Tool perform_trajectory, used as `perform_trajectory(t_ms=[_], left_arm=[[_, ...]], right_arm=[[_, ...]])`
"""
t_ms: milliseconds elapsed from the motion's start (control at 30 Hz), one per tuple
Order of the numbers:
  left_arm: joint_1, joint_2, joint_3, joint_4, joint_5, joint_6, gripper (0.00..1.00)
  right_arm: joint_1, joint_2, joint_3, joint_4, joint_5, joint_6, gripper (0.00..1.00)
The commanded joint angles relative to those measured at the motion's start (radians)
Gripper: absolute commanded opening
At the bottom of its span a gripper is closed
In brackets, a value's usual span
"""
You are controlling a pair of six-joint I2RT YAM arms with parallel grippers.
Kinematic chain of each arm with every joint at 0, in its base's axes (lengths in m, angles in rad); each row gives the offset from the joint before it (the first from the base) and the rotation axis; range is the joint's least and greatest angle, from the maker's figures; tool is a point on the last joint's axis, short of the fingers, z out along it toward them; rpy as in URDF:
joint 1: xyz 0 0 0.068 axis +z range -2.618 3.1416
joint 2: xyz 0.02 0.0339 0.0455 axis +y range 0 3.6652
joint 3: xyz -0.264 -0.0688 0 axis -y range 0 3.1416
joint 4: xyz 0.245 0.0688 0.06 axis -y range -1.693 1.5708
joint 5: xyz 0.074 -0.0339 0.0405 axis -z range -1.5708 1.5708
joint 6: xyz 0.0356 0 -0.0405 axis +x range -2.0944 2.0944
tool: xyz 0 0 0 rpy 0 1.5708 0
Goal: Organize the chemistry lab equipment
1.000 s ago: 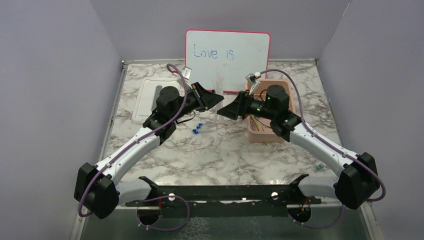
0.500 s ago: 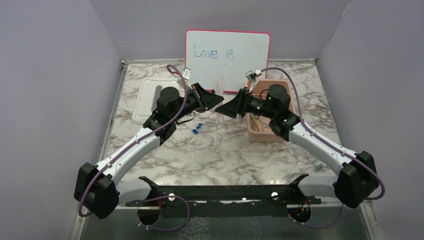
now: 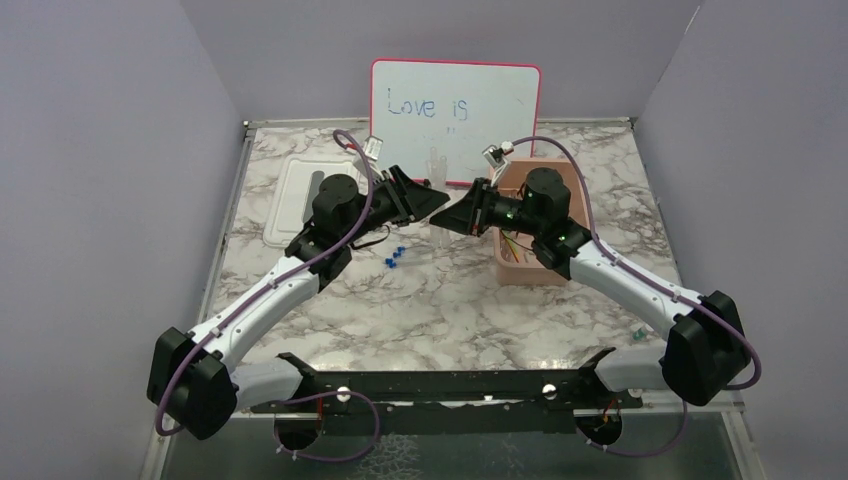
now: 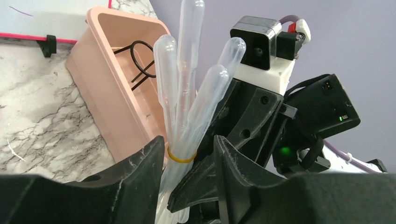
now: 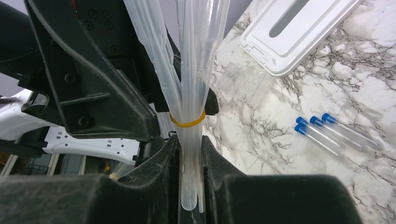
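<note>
- Marbled table below; the pipette bundle looks light, soft, slippery.
- Just under its yellow band the right gripper pinches it, a sound hold; the left gripper stands slack around it.

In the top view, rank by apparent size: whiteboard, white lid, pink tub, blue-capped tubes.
1. whiteboard, largest.
2. white lid and pink tub look alike, both partly covered: unranked.
3. blue-capped tubes, smallest.

Four banded pipettes, four blue-capped tubes, one pink tub, one white lid, one whiteboard
</note>
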Motion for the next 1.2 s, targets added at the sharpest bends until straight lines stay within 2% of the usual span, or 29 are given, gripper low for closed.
perform_trajectory(t_ms=[0, 200, 300, 533, 700, 1167], left_arm=[[-0.003, -0.052, 0.002, -0.011, -0.02, 0.046, 0.55], [0.0, -0.104, 0.017, -0.137, -0.126, 0.172, 0.78], [0.004, -0.131, 0.029, -0.223, -0.207, 0.262, 0.83], [0.006, -0.19, 0.047, -0.455, -0.436, 0.459, 0.83], [0.007, -0.209, 0.035, -0.536, -0.542, 0.547, 0.83], [0.007, -0.144, 0.011, -0.528, -0.492, 0.563, 0.83]], right_arm=[[0.006, -0.026, 0.036, -0.015, 0.026, -0.015, 0.2], [0.005, -0.084, 0.055, -0.186, 0.174, -0.081, 0.2], [-0.004, -0.116, 0.086, -0.324, 0.277, -0.152, 0.2], [-0.071, -0.173, 0.138, -0.606, 0.502, -0.275, 0.24], [-0.122, -0.128, 0.155, -0.754, 0.666, -0.32, 0.25], [-0.156, 0.112, 0.149, -0.784, 0.738, -0.338, 0.25]])
